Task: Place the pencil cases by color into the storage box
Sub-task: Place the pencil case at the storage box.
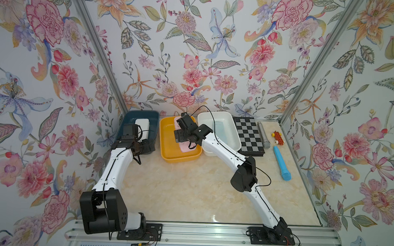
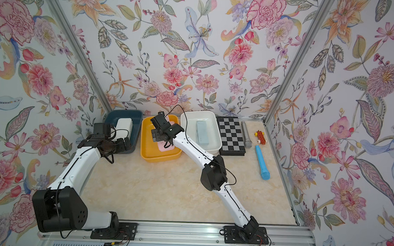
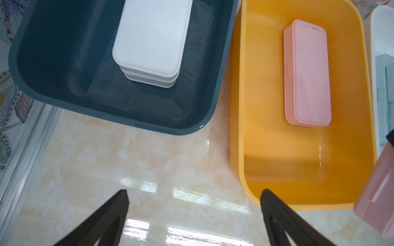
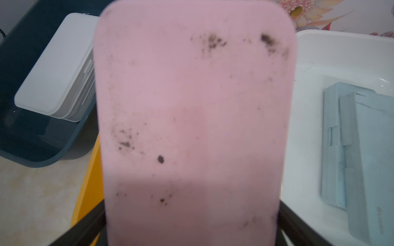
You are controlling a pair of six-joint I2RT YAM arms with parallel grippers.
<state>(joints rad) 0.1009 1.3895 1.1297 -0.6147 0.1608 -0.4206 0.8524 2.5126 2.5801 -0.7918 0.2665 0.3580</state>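
Observation:
My right gripper (image 4: 191, 213) is shut on a pink pencil case (image 4: 196, 117), whose smudged face fills the right wrist view. In a top view it hangs over the front part of the yellow storage box (image 1: 165, 154), under the gripper (image 1: 185, 139). A second pink case (image 3: 307, 72) lies flat further back in that box. White cases (image 3: 151, 40) are stacked in the dark blue box (image 3: 128, 119). Two light blue cases lie in the white box (image 2: 218, 137). My left gripper (image 3: 194, 196) is open and empty above the tabletop, in front of the dark blue box.
Right of the white box lie a folded chessboard (image 1: 248, 136), a grey microphone (image 1: 263, 135), a red toy car (image 1: 277, 137) and a bright blue microphone-shaped stick (image 1: 281, 163). Papered walls with metal posts close in the back and both sides.

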